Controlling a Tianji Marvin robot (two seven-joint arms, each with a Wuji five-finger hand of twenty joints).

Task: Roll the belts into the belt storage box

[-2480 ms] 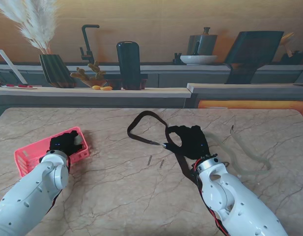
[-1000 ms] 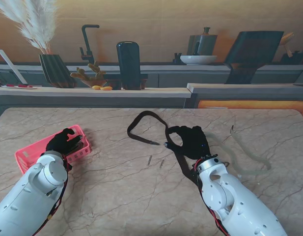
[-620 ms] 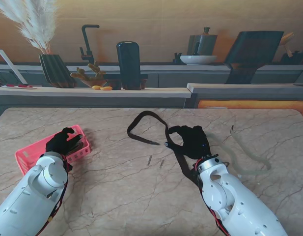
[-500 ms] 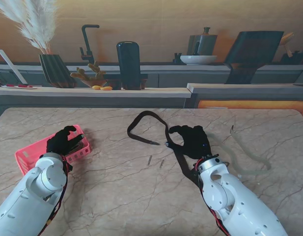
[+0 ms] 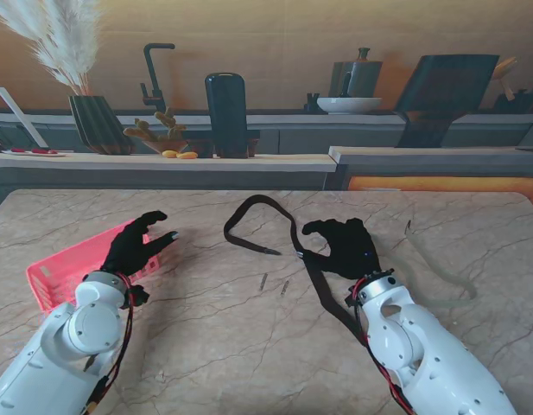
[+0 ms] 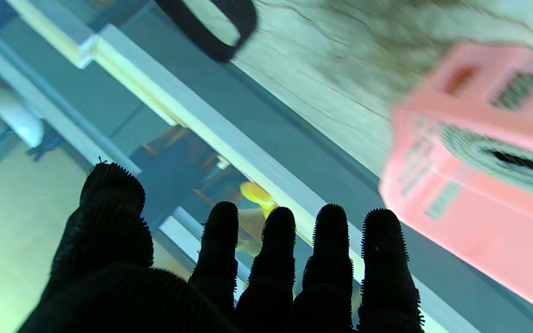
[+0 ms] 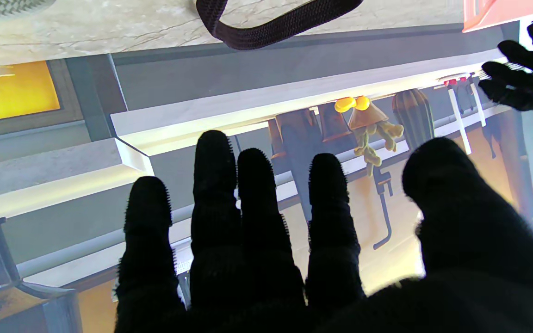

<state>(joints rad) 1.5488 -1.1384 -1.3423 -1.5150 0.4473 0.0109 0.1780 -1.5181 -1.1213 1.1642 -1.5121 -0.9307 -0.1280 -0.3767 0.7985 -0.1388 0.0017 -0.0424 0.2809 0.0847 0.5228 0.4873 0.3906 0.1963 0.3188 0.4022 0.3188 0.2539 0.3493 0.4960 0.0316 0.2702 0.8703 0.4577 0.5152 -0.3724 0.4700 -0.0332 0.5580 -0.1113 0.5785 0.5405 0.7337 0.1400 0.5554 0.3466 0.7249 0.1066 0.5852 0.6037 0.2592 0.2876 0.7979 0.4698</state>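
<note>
1. At my far left the pink box [image 5: 59,270] sits near the table's [image 5: 206,346] left edge, long side slanting away from me. In the left wrist view a grey coil [image 6: 498,157] lies inside it; I cannot tell for sure that it is a rolled belt.
2. My left hand [image 5: 138,251] hovers at the box's right end, fingers spread and straight, holding nothing. It hides that end of the box from the stand camera.
3. Bare marble lies between the hands, with two small dark slivers [image 5: 273,284] on it, too small to make out.
4. The dark belt [image 5: 275,226] lies unrolled at mid-table: a loop on the side farther from me, and a tail running back toward me under my right forearm.
5. My right hand [image 5: 344,246] is over the belt's tail just right of the loop, fingers extended and apart, thumb out; the wrist view shows the palm bare, gripping nothing. Whether the hand touches the belt I cannot tell.
6. A pale belt [image 5: 434,272] curves across the table right of that hand, well apart from the box, faint against the marble.
7. Beyond the table's far edge stands a counter with a vase [image 5: 98,121], a dark bottle [image 5: 226,112] and a bowl [image 5: 348,105].
</note>
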